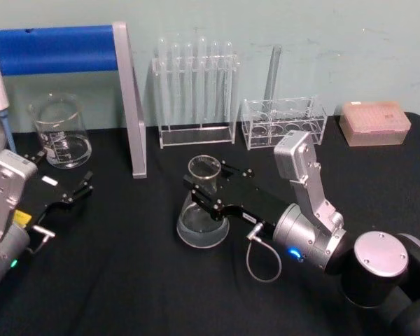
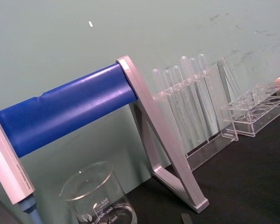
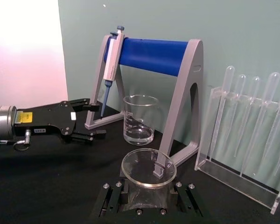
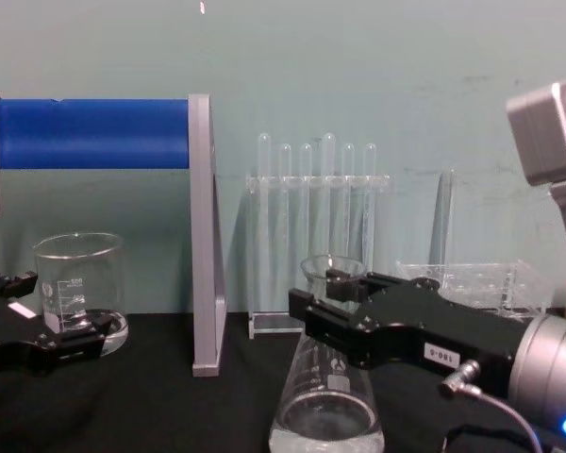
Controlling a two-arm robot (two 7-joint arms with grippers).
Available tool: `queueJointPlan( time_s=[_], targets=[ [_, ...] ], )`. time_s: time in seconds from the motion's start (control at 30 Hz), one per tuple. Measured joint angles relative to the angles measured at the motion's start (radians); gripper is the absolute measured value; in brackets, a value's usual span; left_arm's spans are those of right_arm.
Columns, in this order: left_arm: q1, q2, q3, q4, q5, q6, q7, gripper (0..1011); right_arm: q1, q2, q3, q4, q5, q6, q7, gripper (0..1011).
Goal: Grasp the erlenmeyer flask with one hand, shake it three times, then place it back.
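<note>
bare table (image 1: 126,280) before erlenmeyer flask (image 1: 203,229), stand (image 1: 131,105) left, tube rack (image 1: 196,98) behind

The erlenmeyer flask (image 1: 203,210) at the table's centre is clear, glossy glass, as is the beaker (image 1: 59,133) at ten o'clock. The right gripper (image 1: 208,180) looks matt black, on a satin silver metal wrist (image 1: 302,234). The table (image 1: 126,280) top is matt black. The pipette stand (image 1: 131,105) at eleven o'clock has dull grey metal legs and a smooth blue bar (image 1: 56,49). The test tube rack (image 1: 196,133) at twelve o'clock and the lower rack (image 1: 283,129) at one o'clock are clear, shiny plastic.
</note>
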Motion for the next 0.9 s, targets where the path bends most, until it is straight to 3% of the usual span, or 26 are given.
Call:
queueJointPlan(
  time_s=[0.9],
  targets=[
    [0.000, 0.000, 0.000, 0.000, 0.000, 0.000, 0.000, 1001, -0.010, -0.006, -0.005, 0.016, -0.013, 0.014, 0.002, 457]
  ],
)
